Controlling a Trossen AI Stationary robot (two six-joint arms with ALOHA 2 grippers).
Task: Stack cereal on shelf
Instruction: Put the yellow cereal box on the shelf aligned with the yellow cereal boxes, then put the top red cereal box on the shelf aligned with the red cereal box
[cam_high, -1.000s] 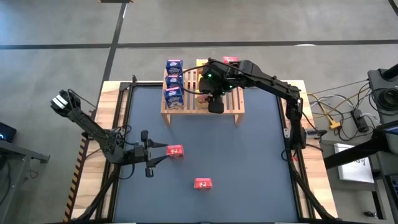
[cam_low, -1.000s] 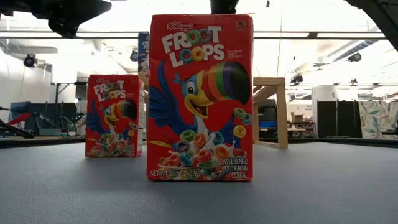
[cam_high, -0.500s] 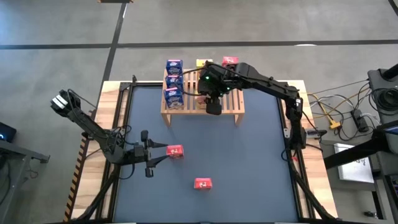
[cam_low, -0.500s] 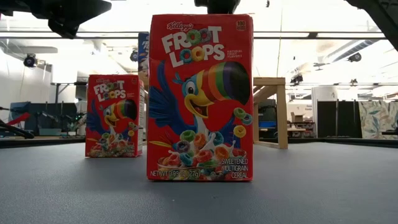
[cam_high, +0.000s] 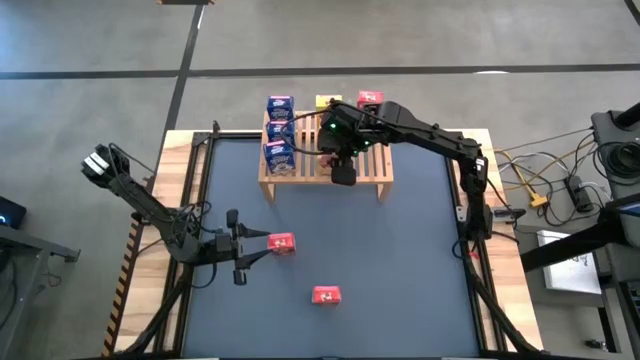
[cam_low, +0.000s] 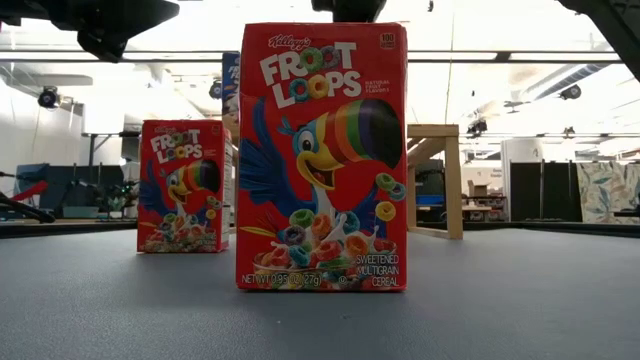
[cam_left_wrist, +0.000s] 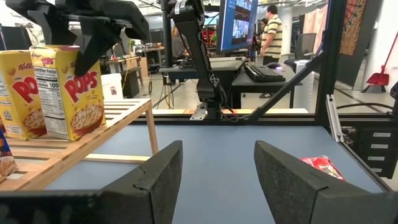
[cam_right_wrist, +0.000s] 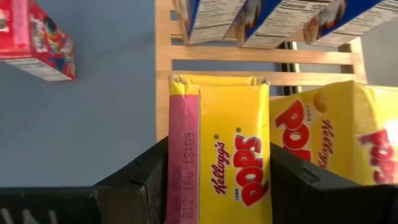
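1. The table (cam_high: 330, 230) carries everything, and the wooden shelf (cam_high: 378, 166) stands at its far edge, between the two arms' bases; the step in hand, as I judge it, is the placing of a yellow box on that shelf.
2. The shelf's slatted top already bears three blue boxes (cam_high: 279, 130) in a row along one side and another yellow box (cam_left_wrist: 15, 93) standing upright near the middle; one more red box (cam_high: 371, 98) shows at the shelf's far edge, though whether it rests on the slats I cannot tell.
3. The right gripper (cam_high: 342, 160) hangs over the shelf's middle, clamped on a yellow box (cam_right_wrist: 221, 162) held between its fingers (cam_right_wrist: 134, 183); in the right wrist view the box sits just beside the other yellow one, above the slats.
4. The left gripper (cam_high: 240, 247) waits well up over the table's near left part, its fingers (cam_left_wrist: 155, 180) apart and empty; a red box (cam_high: 282, 243) stands just in front of it.
5. A second red box (cam_high: 326, 295) stands nearer the table's front edge, well apart from the shelf.
6. The next move likely calls for lowering the held box squarely onto the slats beside its neighbour without knocking it; then the fingers must part and lift clear.
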